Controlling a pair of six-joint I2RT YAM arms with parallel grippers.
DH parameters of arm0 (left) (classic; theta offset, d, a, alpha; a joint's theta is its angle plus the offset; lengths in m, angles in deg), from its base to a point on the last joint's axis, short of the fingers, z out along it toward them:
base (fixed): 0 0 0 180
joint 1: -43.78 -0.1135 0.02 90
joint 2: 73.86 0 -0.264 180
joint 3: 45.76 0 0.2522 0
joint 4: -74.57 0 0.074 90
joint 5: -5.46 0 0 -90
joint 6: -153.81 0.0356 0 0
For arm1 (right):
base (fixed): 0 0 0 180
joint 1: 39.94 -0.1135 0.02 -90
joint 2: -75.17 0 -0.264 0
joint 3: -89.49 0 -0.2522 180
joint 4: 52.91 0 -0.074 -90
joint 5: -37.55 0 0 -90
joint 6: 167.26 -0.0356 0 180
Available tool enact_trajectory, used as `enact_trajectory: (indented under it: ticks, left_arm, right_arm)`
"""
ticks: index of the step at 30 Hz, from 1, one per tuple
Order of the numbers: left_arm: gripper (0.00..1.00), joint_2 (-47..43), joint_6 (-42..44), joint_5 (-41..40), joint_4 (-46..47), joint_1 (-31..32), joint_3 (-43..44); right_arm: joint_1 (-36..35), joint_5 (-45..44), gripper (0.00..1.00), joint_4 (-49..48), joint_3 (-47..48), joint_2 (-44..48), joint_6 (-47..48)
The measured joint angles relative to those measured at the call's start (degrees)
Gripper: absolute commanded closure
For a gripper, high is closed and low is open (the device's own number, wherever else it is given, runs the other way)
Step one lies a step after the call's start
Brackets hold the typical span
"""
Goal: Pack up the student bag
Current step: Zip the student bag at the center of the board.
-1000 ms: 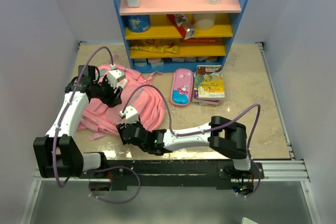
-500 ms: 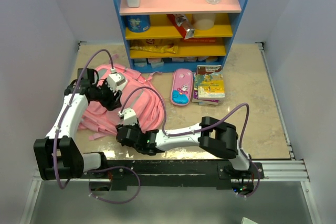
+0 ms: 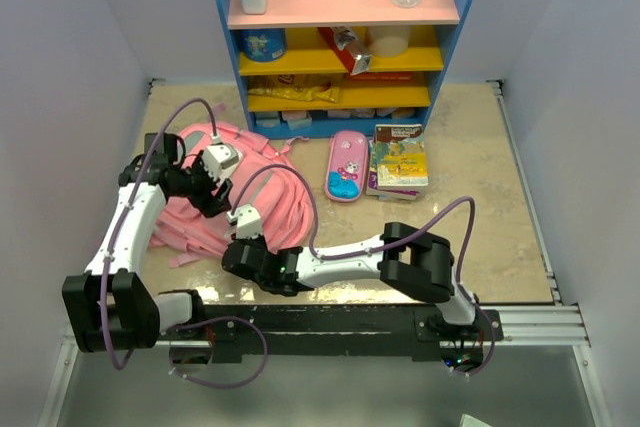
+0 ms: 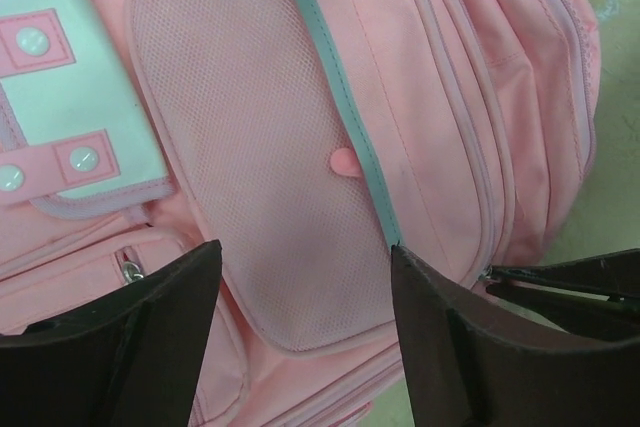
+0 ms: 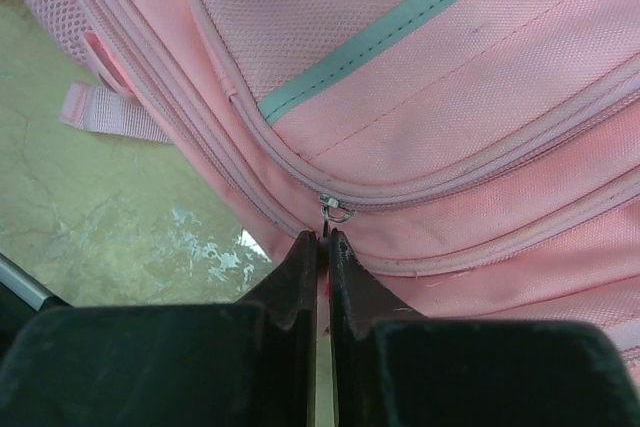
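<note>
At both wrist cameras, the right gripper (image 5: 322, 239) is seen pinching the zip pull (image 5: 334, 209) of the student bag (image 5: 480, 97); the left wrist camera shows the left gripper (image 4: 305, 252) spread over the mesh pocket (image 4: 250, 147).

Bag (image 3: 280, 202) at table's (image 3: 470, 147) left, pencil case (image 3: 347, 165) to its right, books (image 3: 400, 162) right of that — shelf (image 3: 345, 37) behind them all.
</note>
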Motion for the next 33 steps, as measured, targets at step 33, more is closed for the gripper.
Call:
enact_trajectory:
  ticks: [33]
  left_arm:
    - [0.33, -8.59, 34.10, 12.74, -12.90, 1.01, -12.39]
  right_arm:
    - [11.78, 29.29, 1.00, -12.92, -15.87, 13.03, 6.01]
